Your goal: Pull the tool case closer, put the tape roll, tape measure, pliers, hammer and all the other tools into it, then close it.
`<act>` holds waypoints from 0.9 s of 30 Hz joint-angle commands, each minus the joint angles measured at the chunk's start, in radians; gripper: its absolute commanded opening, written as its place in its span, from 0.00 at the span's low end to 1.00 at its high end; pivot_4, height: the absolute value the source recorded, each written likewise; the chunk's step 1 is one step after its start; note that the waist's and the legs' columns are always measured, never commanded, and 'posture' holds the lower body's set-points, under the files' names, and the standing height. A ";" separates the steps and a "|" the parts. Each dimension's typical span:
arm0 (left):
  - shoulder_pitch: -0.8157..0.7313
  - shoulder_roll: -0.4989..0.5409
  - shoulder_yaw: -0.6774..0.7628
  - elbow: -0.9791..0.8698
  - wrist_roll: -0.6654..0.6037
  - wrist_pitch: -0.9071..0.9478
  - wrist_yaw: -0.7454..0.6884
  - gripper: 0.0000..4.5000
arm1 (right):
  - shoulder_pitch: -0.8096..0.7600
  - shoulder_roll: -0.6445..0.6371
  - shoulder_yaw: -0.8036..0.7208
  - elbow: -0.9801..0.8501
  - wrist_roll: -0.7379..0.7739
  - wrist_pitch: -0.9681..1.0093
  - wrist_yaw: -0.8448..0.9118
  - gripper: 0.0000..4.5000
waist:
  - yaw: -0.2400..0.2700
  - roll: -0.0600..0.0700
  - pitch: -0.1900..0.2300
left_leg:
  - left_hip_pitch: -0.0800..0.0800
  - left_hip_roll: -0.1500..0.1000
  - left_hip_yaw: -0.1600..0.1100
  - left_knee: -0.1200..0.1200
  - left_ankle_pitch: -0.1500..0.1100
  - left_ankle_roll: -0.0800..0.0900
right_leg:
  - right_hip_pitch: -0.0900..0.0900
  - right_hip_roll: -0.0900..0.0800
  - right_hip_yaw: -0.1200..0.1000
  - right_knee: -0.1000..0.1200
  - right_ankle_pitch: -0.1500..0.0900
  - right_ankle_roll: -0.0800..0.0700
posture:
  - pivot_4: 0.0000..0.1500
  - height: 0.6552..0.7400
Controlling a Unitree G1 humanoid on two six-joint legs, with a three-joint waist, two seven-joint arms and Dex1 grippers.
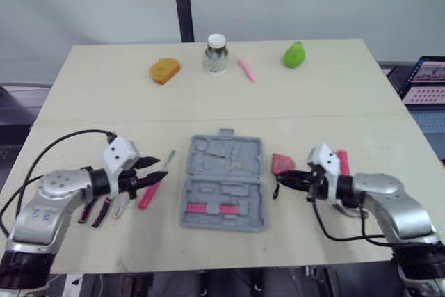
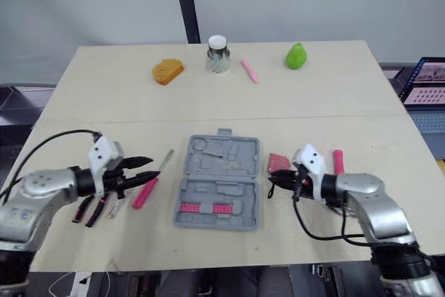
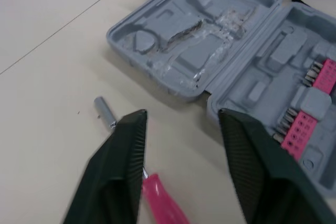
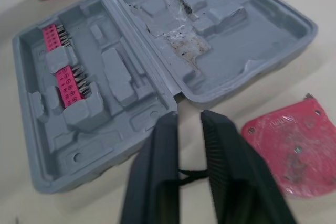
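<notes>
The grey tool case [image 1: 222,182] lies open near the table's front, with pink bit holders [image 4: 65,74] in its nearer half. My left gripper [image 1: 158,170] is open just left of the case, above a pink-handled screwdriver [image 1: 148,195] whose metal tip [image 3: 105,113] points toward the back. Black-and-red pliers [image 1: 94,210] lie under that arm. A flat red tape measure [image 4: 286,145] rests by the case's right edge. My right gripper [image 1: 281,180] is nearly shut, with the tape measure's thin black strap [image 4: 188,174] between its fingers. A pink handle [image 1: 343,161] lies behind the right wrist.
At the table's back stand an orange piece [image 1: 165,70], a lidded jar [image 1: 216,54], a pink pen [image 1: 247,69] and a green pear [image 1: 295,54]. A laptop [image 1: 425,80] sits off the right edge. Bare tabletop separates these from the case.
</notes>
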 commanded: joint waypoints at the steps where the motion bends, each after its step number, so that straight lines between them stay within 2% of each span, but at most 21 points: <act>1: -0.019 -0.013 -0.032 0.021 0.039 -0.015 0.008 0.05 | -0.006 -0.001 0.025 -0.048 -0.030 0.023 -0.043 0.00 | 0.000 0.000 0.000 | 0.000 0.000 0.000 0.000 0.000 0.000 | 0.000 0.000 0.000 0.000 0.000 0.000 | 1.00 1.00; 2: -0.024 -0.016 -0.047 0.030 0.053 -0.020 0.009 0.01 | -0.006 -0.001 0.036 -0.051 -0.040 0.028 -0.051 0.00 | 0.001 0.000 0.000 | 0.000 0.000 0.000 0.000 0.000 0.000 | 0.000 0.001 0.000 0.000 0.000 0.000 | 1.00 1.00; 9: -0.050 -0.042 -0.126 0.115 0.128 -0.060 -0.005 0.01 | -0.024 0.011 0.086 -0.057 -0.081 0.063 -0.089 0.00 | -0.001 0.000 0.000 | -0.001 0.001 0.000 0.001 0.000 0.000 | 0.000 0.003 0.002 -0.001 0.000 0.000 | 1.00 1.00; 19: -0.168 -0.141 -0.215 0.302 0.226 -0.154 0.016 0.01 | -0.050 0.038 0.112 -0.012 -0.126 0.072 -0.124 0.00 | 0.001 -0.001 0.000 | -0.002 0.003 -0.001 0.003 0.000 0.000 | 0.000 0.007 0.007 -0.001 0.000 0.000 | 1.00 1.00; 27: -0.192 -0.206 -0.239 0.401 0.268 -0.221 0.024 0.01 | -0.067 0.057 0.120 0.009 -0.139 0.074 -0.130 0.00 | 0.001 -0.001 0.000 | -0.002 0.004 0.000 0.005 0.000 0.000 | 0.000 0.008 0.007 -0.001 0.000 -0.001 | 1.00 1.00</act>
